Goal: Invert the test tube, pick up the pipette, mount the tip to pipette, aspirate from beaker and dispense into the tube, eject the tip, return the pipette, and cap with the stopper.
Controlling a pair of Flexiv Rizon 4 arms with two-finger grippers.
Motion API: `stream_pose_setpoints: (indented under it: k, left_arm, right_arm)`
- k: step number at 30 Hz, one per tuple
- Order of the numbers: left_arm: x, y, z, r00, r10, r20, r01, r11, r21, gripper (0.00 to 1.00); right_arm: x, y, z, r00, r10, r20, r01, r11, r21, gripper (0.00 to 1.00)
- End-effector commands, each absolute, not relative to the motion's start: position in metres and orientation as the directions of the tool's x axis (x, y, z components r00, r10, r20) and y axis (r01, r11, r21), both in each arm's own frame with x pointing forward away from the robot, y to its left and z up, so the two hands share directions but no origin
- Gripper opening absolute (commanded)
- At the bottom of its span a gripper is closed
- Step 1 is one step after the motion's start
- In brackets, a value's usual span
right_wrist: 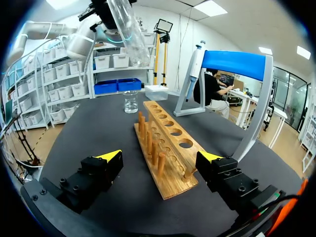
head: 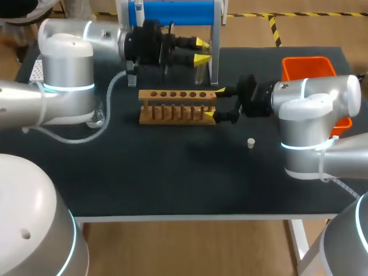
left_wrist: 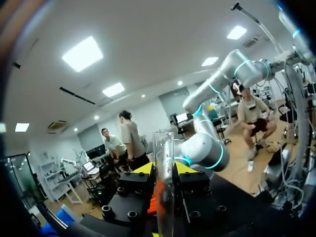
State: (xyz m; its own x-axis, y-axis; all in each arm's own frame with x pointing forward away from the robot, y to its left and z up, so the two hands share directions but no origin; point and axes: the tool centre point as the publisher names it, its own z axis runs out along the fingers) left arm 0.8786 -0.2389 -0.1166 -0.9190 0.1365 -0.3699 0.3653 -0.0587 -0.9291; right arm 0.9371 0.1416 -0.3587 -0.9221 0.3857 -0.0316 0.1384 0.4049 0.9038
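Observation:
My left gripper (head: pixel 202 51) is above and behind the wooden rack (head: pixel 172 94), shut on a clear test tube (head: pixel 199 73) that hangs down from its fingers. In the left wrist view the tube (left_wrist: pixel 163 163) is clamped between the two yellow tips of that gripper (left_wrist: pixel 163 169). My right gripper (head: pixel 215 103) stands open around the rack's right end, one finger on each side; the rack (right_wrist: pixel 168 143) runs away from its tips (right_wrist: pixel 160 158). The tube (right_wrist: pixel 126 29) shows high above it. The pipette (right_wrist: pixel 195 64) hangs on the blue stand (right_wrist: pixel 237 61). A small white stopper (head: pixel 250 142) lies in front of the right arm.
A glass beaker (head: pixel 96 118) stands by my left arm, and is also seen past the rack's far end (right_wrist: pixel 131 101). An orange bin (head: pixel 307 68) sits at the back right. A white tip box (head: pixel 37 69) is at the far left.

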Motion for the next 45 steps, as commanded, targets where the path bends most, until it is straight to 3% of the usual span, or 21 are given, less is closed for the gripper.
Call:
stream_pose_setpoints:
  k: [1, 24, 45]
  left_arm:
    - [0.895, -0.239, -0.120, -0.935, 0.199, -0.292, 0.292, -0.031, -0.956, 0.00]
    - [0.941, -0.221, -0.171, -0.995, 0.068, -0.078, 0.073, -0.070, -0.995, 0.00]
    - [0.968, -0.208, -0.189, -0.993, -0.021, -0.118, 0.119, -0.045, -0.992, 0.00]
  right_arm:
    - [0.937, 0.141, -0.358, -0.922, 0.385, -0.031, 0.139, 0.406, 0.903, 1.00]
    - [0.937, 0.141, -0.358, -0.922, 0.385, -0.031, 0.139, 0.406, 0.903, 1.00]
    - [0.937, 0.141, -0.358, -0.922, 0.385, -0.031, 0.139, 0.406, 0.903, 1.00]
